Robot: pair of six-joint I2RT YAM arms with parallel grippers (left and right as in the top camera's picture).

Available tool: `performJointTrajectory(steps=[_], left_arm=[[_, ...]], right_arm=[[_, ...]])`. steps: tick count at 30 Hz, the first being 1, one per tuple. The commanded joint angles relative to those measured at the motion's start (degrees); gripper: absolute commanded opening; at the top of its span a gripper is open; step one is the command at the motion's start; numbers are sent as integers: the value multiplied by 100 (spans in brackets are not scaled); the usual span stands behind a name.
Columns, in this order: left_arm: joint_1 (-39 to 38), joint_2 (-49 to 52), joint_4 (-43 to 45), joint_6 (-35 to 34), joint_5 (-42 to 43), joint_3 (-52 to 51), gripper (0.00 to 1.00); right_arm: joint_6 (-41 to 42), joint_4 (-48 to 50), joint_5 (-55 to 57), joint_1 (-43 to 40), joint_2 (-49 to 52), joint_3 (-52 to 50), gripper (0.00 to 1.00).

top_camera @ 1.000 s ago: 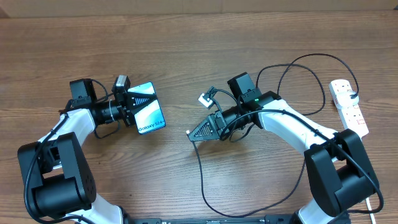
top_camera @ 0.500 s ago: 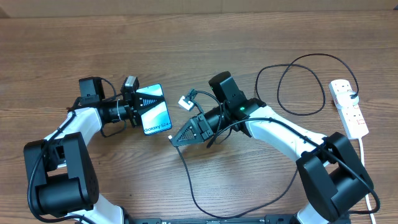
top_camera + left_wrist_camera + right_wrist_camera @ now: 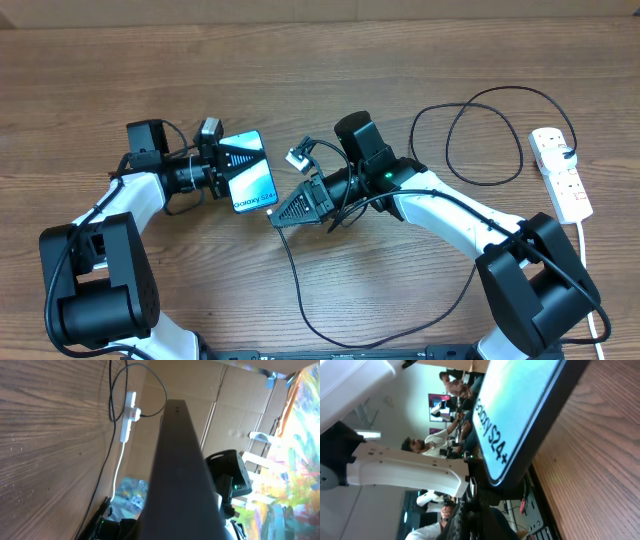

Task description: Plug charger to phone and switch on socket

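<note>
Confirm the left gripper point(image 3: 243, 160) fully closed on the phone point(image 3: 256, 185), holding it tilted above the table point(image 3: 320, 60), screen upward, with the "Galaxy S24" short edge turned toward the right arm point(image 3: 450, 205). Confirm the right gripper point(image 3: 276, 221) fully closed on the charger point(image 3: 296, 290) close to its free end, poised just beside that same short edge. Treat the connector tip as unverified: too small to resolve from overhead, and not visible in the right wrist view, filled instead by the phone's lettered edge. Locate the socket point(image 3: 560, 172) well apart at the right side of the table, with a white plug point(image 3: 571, 152) seated and no gripper near its red switches point(image 3: 565, 185).

Guard against the following faults:

1. Misalignment at the port. Expect scraping or jamming from any tilt or offset between connector and phone edge. Square both before pushing.
2. Slip in the left grip. Expect pivoting or backward sliding of the phone under insertion force, owing to a hold at the opposite end only. Brace against the push.
3. Cable drag. Watch the slack looping below the right arm. Avoid snagging it, and avoid twisting the connector in the grip.
4. Early release. Avoid parting the left jaws above the table: risk of a dropped phone and a pulled connector.
5. Wrong switch. Press only the switch beside the occupied outlet.
</note>
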Motion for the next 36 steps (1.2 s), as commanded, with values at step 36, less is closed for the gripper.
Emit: performJointTrajectory(steps=[36], left_arm=[[-197,-181,741,-133,81,142,4]], right_arm=[[828,557,999,149,17,133,4]])
